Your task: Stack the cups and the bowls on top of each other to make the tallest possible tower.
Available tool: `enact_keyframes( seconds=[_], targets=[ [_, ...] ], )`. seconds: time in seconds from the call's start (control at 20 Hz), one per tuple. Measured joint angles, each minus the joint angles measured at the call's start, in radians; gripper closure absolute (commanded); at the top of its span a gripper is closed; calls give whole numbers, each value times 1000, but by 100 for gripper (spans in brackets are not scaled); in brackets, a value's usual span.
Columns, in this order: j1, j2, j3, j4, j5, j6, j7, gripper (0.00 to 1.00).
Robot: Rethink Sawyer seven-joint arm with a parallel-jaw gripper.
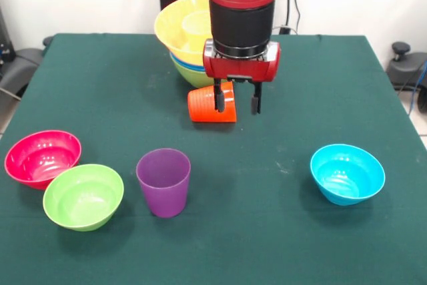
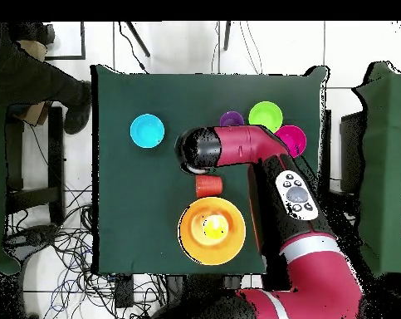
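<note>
Claw (image 1: 237, 105), spread, partly hides the toppled orange-red cup (image 1: 208, 106); tower (image 1: 179, 28) half-hidden behind.

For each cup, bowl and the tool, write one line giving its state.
Tool: open, above the table.
Orange cup: on its side.
Purple cup: upright, empty.
Pink bowl: upright, touching green bowl.
Light-blue bowl: upright, alone.
Tower: bowls nested.

Glossy plastic bowls (image 1: 347, 173), ribbed orange cup (image 1: 212, 103), matt cloth table (image 1: 280, 231)
</note>
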Motion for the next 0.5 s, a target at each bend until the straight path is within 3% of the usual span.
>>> enact_keyframes(
  seconds=[0.5],
  targets=[
    [-25, -19, 41, -44, 0, 189, 0, 0]
  ],
)
